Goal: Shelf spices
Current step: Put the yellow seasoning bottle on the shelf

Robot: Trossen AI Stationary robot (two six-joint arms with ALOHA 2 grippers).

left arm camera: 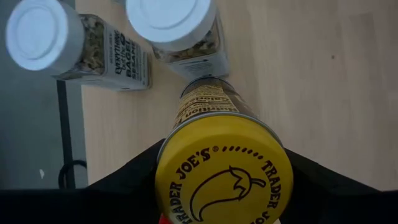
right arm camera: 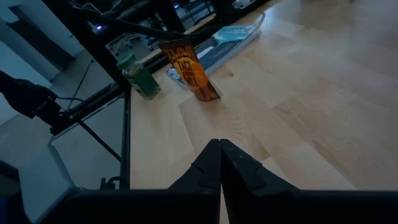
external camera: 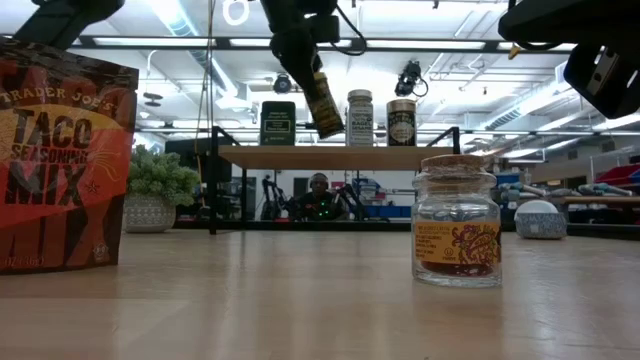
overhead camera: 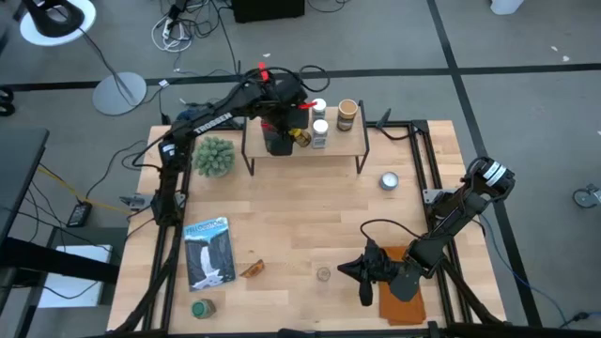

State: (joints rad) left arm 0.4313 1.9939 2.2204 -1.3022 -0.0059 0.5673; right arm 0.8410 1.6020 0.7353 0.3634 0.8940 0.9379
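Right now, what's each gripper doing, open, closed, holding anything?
Left gripper: closed on the yellow-lidded spice jar, above the shelf.
Right gripper: closed, holding nothing, low over the table.

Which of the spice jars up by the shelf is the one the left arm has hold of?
The yellow-lidded jar, clamped in the left gripper and tilted just above the shelf. The two white-lidded jars beside it stand upright on the shelf, untouched.

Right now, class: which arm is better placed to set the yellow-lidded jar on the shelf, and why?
The left. Its claw is shut on the yellow-lidded jar above the shelf. The right claw, shut and empty, is held above the front part of the table.
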